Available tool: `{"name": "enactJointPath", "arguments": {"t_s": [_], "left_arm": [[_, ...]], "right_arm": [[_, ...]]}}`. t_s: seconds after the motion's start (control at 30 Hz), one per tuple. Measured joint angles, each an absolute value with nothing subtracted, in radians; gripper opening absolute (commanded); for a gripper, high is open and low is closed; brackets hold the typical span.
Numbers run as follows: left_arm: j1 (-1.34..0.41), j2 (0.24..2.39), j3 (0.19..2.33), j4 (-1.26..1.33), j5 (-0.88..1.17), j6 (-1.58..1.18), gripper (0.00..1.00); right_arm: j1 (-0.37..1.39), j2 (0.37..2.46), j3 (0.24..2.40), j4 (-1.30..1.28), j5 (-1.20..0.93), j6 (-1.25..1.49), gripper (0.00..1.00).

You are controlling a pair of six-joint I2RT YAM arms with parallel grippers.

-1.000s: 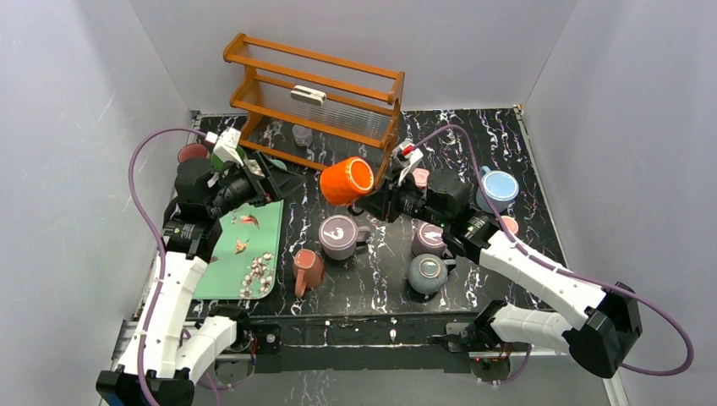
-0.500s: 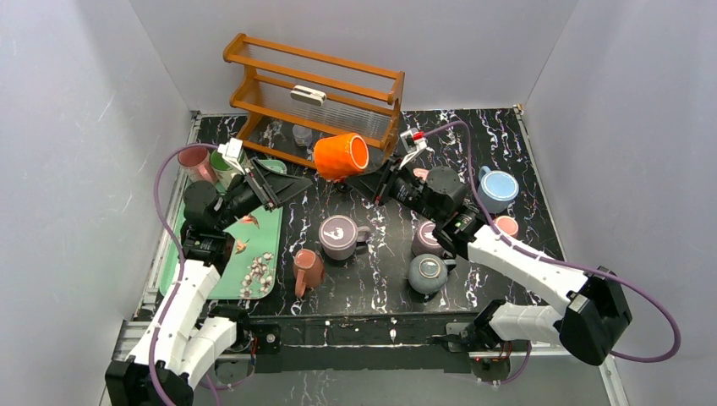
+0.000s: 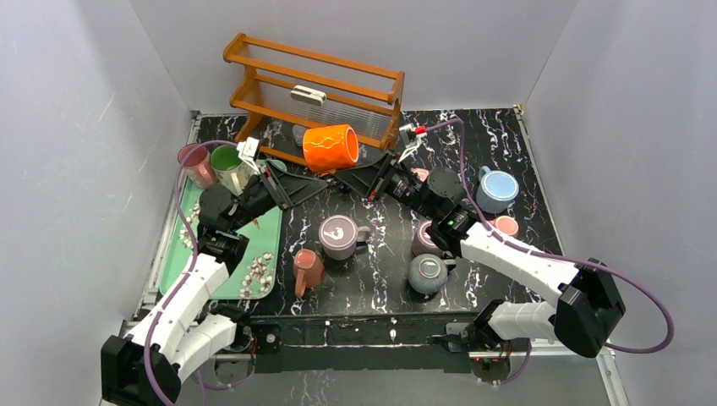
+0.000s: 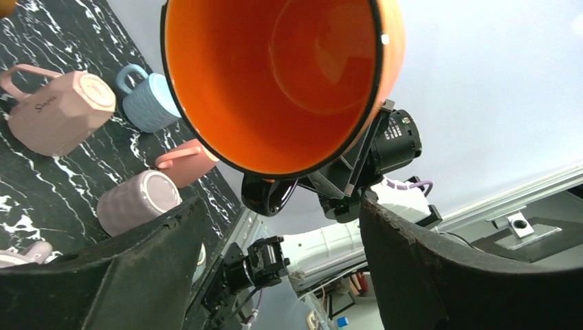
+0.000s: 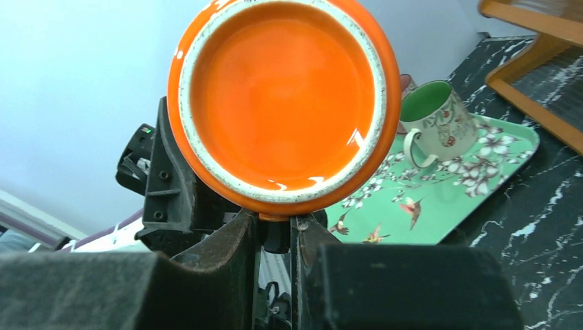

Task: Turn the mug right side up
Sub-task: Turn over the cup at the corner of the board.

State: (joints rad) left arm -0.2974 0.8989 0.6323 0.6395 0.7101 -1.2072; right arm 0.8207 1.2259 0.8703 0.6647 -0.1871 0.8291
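Observation:
The orange mug [image 3: 330,148] hangs in the air on its side in front of the wooden rack. Its mouth [image 4: 289,75] faces my left gripper, its base [image 5: 282,96] faces my right one. My right gripper [image 3: 353,173] [image 5: 275,237] is shut on the mug's dark handle [image 4: 268,196] from below. My left gripper [image 3: 303,184] [image 4: 282,234] is open just under and left of the mug's rim, its fingers apart with nothing between them and clear of the mug.
A wooden rack [image 3: 313,89] stands at the back. On the dark table sit a purple mug [image 3: 340,237], a pink mug [image 3: 308,271], a grey mug [image 3: 427,273] and a blue mug [image 3: 497,188]. A green tray [image 3: 228,254] lies left, with a green mug [image 5: 433,113].
My right arm has carried the orange mug up and to the left, turning it. My left arm has swung in toward the mug's mouth, its jaws a little narrower.

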Motion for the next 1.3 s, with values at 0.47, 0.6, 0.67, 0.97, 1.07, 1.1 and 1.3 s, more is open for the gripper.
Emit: {"name": "enactJointPath", "arguments": {"t_s": [0.47,0.6,0.67,0.97,1.07,1.1,1.3], "left_arm": [[-0.41,0.955,0.636,0.707,0.634,-1.187,0.46],[-0.424,0.959,0.637,0.727,0.63,-1.187,0.43],[-0.427,0.96,0.637,0.738,0.628,-1.19,0.4],[-0.44,0.959,0.647,0.796,0.627,-1.208,0.07],[-0.442,0.953,0.649,0.809,0.624,-1.204,0.0],[-0.443,0.952,0.649,0.809,0.623,-1.201,0.0],[-0.454,0.936,0.647,0.807,0.608,-1.162,0.0]], "right_arm": [[0.833,1.234,0.878,0.732,-0.253,0.896,0.01],[0.833,1.235,0.878,0.735,-0.264,0.905,0.01],[0.833,1.235,0.878,0.736,-0.267,0.91,0.01],[0.831,1.235,0.878,0.764,-0.27,0.924,0.01],[0.832,1.23,0.878,0.77,-0.274,0.925,0.04],[0.832,1.227,0.878,0.768,-0.276,0.924,0.08],[0.838,1.205,0.875,0.748,-0.268,0.903,0.36]]}}
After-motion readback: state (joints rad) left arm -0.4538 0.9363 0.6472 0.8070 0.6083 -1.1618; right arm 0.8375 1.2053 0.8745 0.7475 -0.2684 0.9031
